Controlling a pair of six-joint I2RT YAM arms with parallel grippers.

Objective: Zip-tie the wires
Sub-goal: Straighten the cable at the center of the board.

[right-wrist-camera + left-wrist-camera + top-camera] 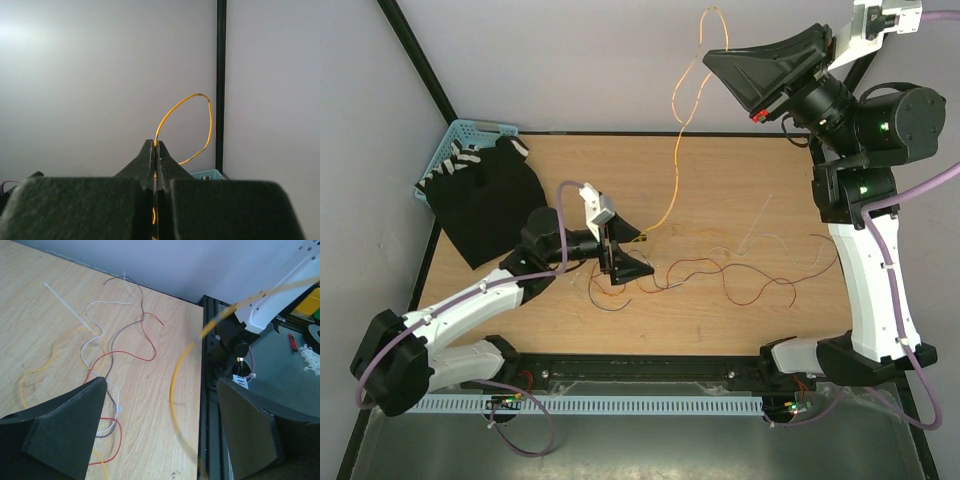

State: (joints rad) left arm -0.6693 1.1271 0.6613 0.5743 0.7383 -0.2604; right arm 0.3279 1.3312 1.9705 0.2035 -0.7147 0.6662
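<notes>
My right gripper [712, 55] is raised high above the table's back edge, shut on one end of a yellow wire [678, 150] that hangs down to the table near my left gripper [620, 262]. In the right wrist view the shut gripper [156, 145] pinches the yellow wire [195, 100], which loops above it. My left gripper [160, 440] is open well above the table, and the hanging yellow wire [175, 390] passes between its jaws without touching them. Red [750, 290], white and brown wires lie tangled mid-table. A clear zip tie [755, 225] lies beyond them; it also shows in the left wrist view [65, 305].
A blue basket [460, 140] and a black cloth [485, 195] sit at the back left. A black rail [640, 365] and a white cable duct [620, 405] run along the near edge. A black frame post [220, 85] stands behind.
</notes>
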